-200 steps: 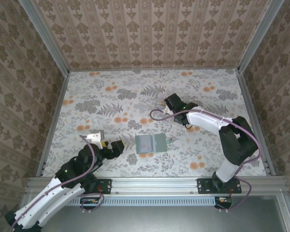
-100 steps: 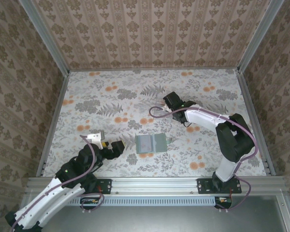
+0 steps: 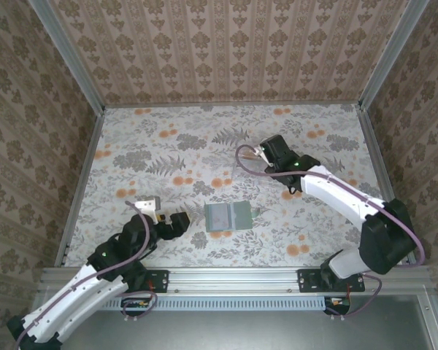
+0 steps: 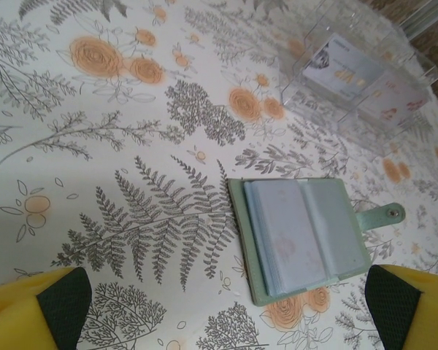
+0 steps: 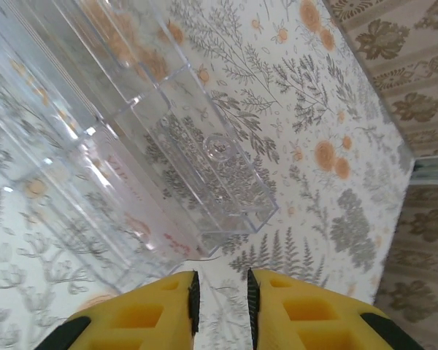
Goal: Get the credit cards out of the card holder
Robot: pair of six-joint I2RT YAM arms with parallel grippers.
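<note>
Though card (image 4: 343,69) print unreadable, left pincer (image 4: 228,299) wide, right pincer (image 5: 220,292) narrow, empty.

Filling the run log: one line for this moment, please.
card holder open flat | left gripper open, beside it | right gripper ajar, empty, at clear tray | credit card in tray

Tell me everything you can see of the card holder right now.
The card holder lies open and flat on the floral table: a thin grey-green cover, leather-like, two blue-grey inner panels facing up. A closing strap with a round snap sticks out from one side. It lies apart from the clear tray; only the table touches it.
</note>
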